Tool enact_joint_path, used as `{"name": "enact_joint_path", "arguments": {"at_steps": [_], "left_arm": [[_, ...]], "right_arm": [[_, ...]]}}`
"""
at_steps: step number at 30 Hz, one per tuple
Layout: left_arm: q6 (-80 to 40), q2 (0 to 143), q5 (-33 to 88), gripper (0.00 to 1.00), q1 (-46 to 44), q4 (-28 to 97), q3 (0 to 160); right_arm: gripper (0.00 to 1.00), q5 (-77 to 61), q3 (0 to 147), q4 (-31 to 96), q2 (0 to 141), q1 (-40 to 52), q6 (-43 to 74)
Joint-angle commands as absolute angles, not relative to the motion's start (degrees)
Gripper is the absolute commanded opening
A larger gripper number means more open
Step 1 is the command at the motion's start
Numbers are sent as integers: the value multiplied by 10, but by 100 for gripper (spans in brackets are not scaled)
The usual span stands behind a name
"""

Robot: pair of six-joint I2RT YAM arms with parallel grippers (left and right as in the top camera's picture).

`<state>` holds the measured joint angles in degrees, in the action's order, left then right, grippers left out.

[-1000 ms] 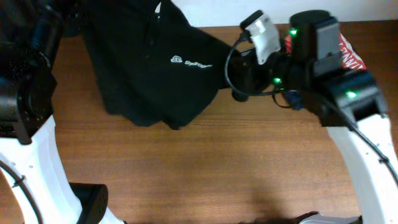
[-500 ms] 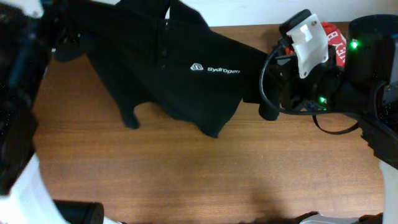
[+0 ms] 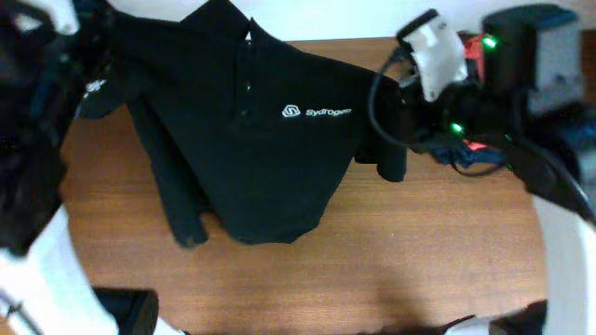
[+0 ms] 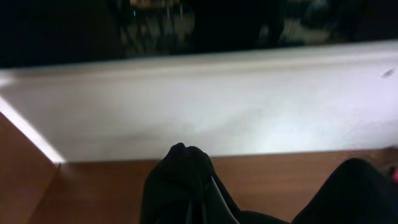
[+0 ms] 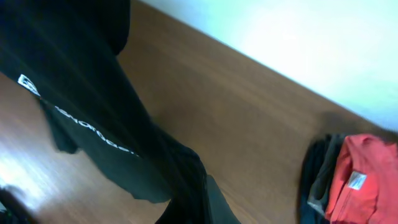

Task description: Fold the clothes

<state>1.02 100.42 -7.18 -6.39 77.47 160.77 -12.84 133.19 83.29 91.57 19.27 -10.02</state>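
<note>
The black T-shirt (image 3: 261,140) with a small white logo hangs spread between my two arms above the wooden table (image 3: 372,270). Its lower hem droops toward the table. My left gripper (image 3: 98,88) holds the shirt's left shoulder at the far left; in the left wrist view black cloth (image 4: 186,186) bunches between the fingers. My right gripper (image 3: 396,130) holds the right sleeve; in the right wrist view (image 5: 199,199) the fingers are closed on a fold of black cloth, and the logo side of the shirt (image 5: 74,87) hangs to the left.
A pile of folded garments with a red-orange shirt on top (image 5: 354,180) lies at the back right of the table, partly behind my right arm in the overhead view (image 3: 470,56). A white wall (image 4: 217,99) runs behind the table's far edge.
Both arms have drawn the shirt out wider and toward the table's middle. The shirt already hung open a second ago and still hangs spread open, logo facing up.
</note>
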Motion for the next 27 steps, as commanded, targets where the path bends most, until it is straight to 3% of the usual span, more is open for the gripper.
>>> {"name": "enact_joint_path", "arguments": {"at_steps": [1,9,18,19,20,21,22,23,27], "left_arm": [[9,1051,-111,1,-58,770,1609],[10,1179,-119,1,-58,746,1609],[31,1322,-119,1,-58,624,1609],[31,1333,-119,12,-58,612,1609],[31,1341,-119,32,-58,601,1609],[31,1350,-119,60,-58,592,1609],[31,1353,-119,79,-58,589,1609],[31,1356,-119,99,-58,588,1609],[31,1348,-118,99,-52,596,1610]], "right_arm": [[4,-82,1338,825,964,191,-96],[4,-40,1338,734,1105,190,-96],[4,-38,1338,563,1227,153,-54],[14,-39,1338,541,1230,145,-39],[35,-39,1338,526,1230,140,-30],[65,-41,1338,510,1230,134,-25],[77,-44,1340,502,1228,129,-25],[100,-45,1343,501,1225,126,-25],[99,-45,1360,554,1210,120,-25]]}}
